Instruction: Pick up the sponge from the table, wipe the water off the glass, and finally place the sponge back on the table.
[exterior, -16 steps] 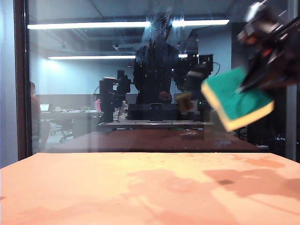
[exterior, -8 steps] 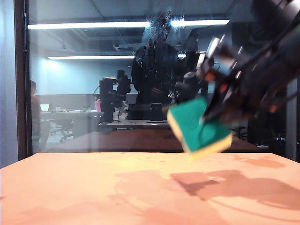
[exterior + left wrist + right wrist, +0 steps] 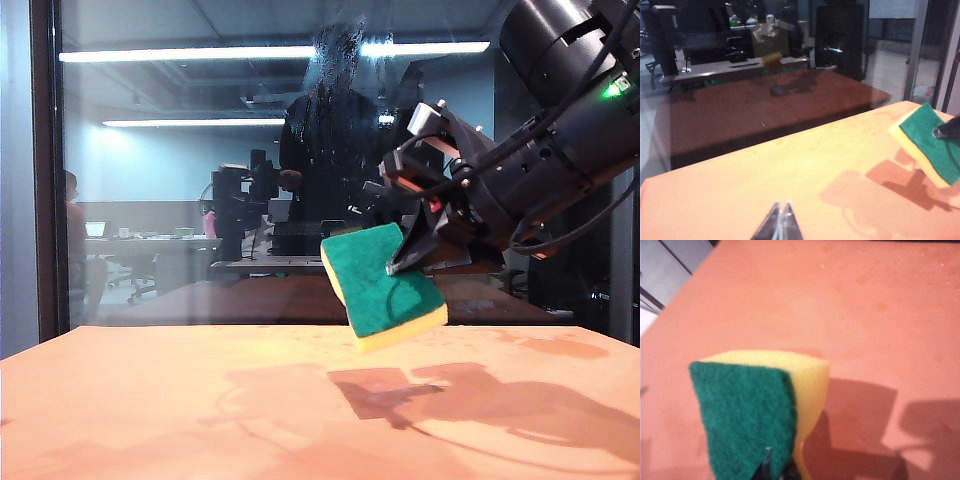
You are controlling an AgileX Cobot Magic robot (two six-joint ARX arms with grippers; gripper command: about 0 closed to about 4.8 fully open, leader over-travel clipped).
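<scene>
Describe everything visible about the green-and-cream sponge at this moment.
The rectangular sponge has a dark green scouring layer bonded to thicker pale cream foam. It is tilted, green face toward the exterior camera, held just above the orange-tan table and casting a shadow there. The right gripper is shut on it, squeezing the foam at one edge; nothing else touches it. The left gripper sits shut, apart from it.

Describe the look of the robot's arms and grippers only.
The right gripper sits on a bulky glossy black arm of rounded cylindrical housings, with black cables looping outside, a green indicator light and small red accents near the wrist. Its fingers are slim, dark and metallic. The left gripper shows only two narrow, silvery pointed fingertips.
</scene>
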